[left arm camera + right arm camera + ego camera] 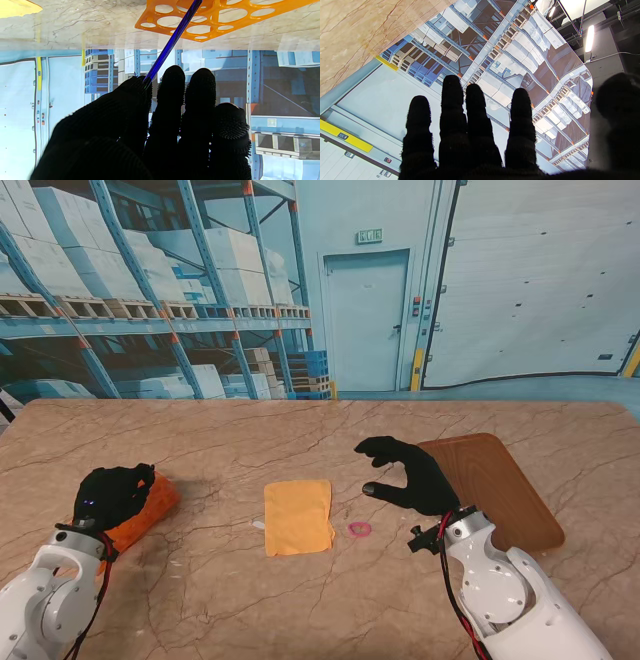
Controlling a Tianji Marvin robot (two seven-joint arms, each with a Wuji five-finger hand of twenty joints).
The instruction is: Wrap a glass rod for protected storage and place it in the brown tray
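My left hand [113, 493], in a black glove, rests over the orange rack [148, 512] at the table's left. The left wrist view shows thumb and forefinger [140, 86] pinched on a blue glass rod [172, 40] that still runs into a hole of the orange rack [225, 18]. A yellow cloth [298, 516] lies flat at the table's middle. My right hand [410, 475] hovers open between the cloth and the brown tray [505, 490], fingers [475, 112] spread and holding nothing.
A small pink ring [360, 529] lies on the marble just right of the cloth, near my right hand. The brown tray sits at the right, partly behind my right wrist.
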